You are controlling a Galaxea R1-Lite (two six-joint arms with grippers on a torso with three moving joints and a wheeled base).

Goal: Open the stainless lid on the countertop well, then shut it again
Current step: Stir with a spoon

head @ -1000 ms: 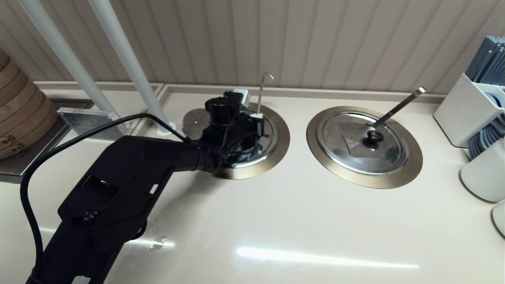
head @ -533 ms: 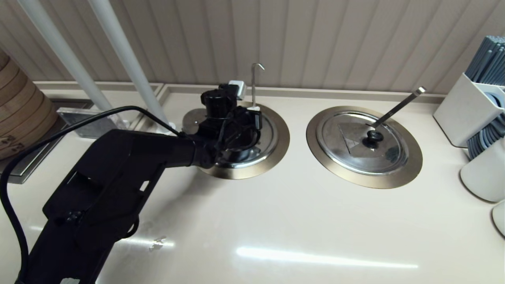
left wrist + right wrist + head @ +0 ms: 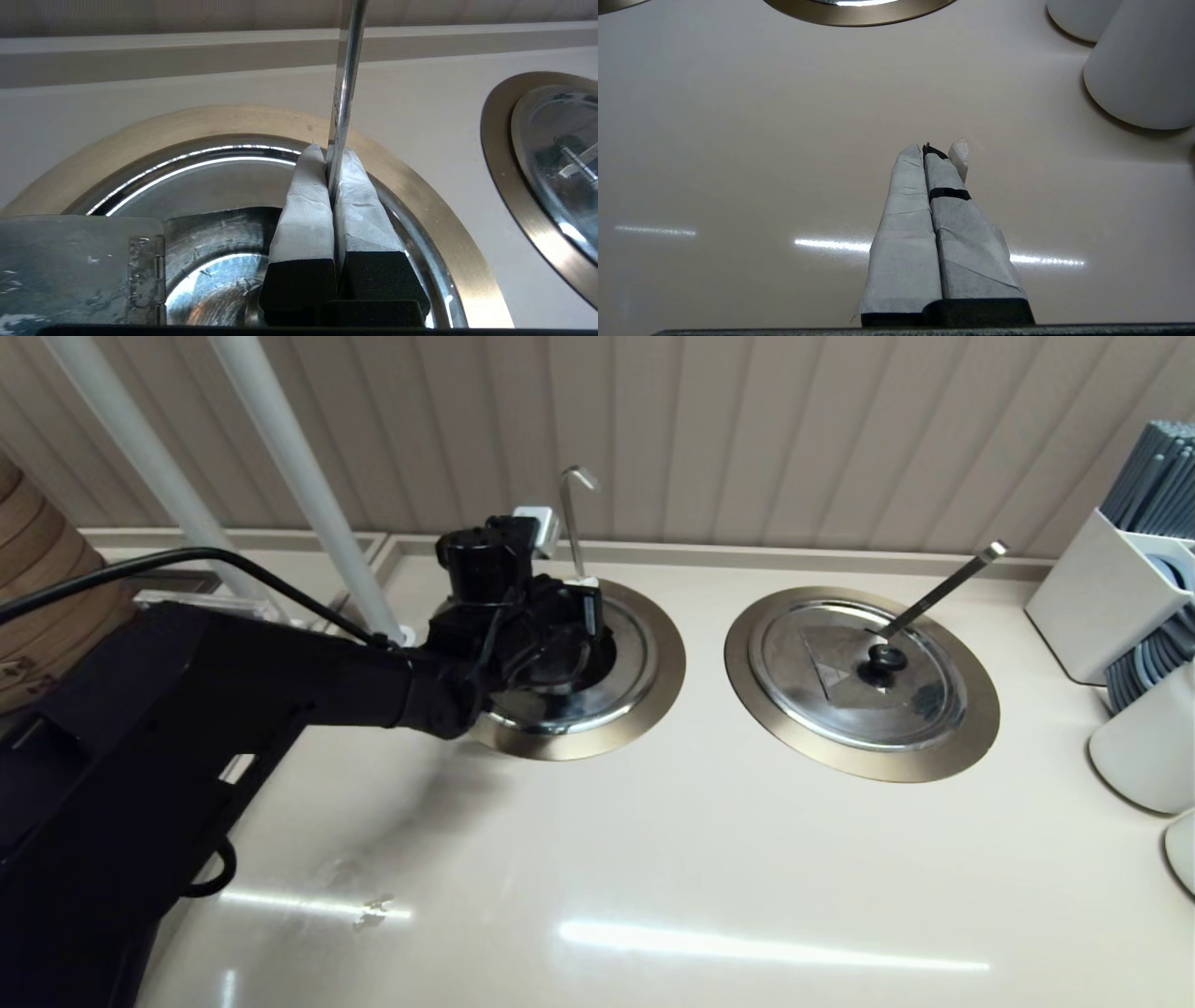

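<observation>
Left tool: my left tool point(image 3: 332, 186) sits over the far rim of the countertop well point(image 3: 653, 695), its taped fingers point(image 3: 303, 210) pinching the thin ladle handle point(image 3: 343, 88) between them.
Ladle handle: it rises nearly upright from between the pads; from the head camera its hooked top point(image 3: 577, 476) shows against the panelled wall point(image 3: 747, 429).
Countertop well: I see a dark steel basin inside a wide bronze-grey ring, set flush in the beige surface point(image 3: 653, 859). My arm and wrist cover the near-left part of it.
Stainless lid: a shiny curved steel face shows inside the well beneath my wrist point(image 3: 560, 709). I cannot tell from here whether that is the lid seated or the bare basin. The left wrist camera shows polished metal there and a flat hinged-looking plate point(image 3: 79, 266) close by the lens.
Small disc: a flat round steel piece point(image 3: 453, 616) lies on the surface just left of the well, now hidden behind my arm and wrist.
Second well: to the right, well apart, the other ring point(image 3: 971, 709) has its lid point(image 3: 840, 681) seated, black knob point(image 3: 885, 659) at centre and a flat square-ended handle point(image 3: 948, 583) slanting up from it.
Right tool: my right tool point(image 3: 931, 154) hovers low over bare surface, its wrapped fingers pressed together on nothing, white containers point(image 3: 1143, 65) near.
Far right: a white holder with grey sticks point(image 3: 1111, 588) stands by the edge.
</observation>
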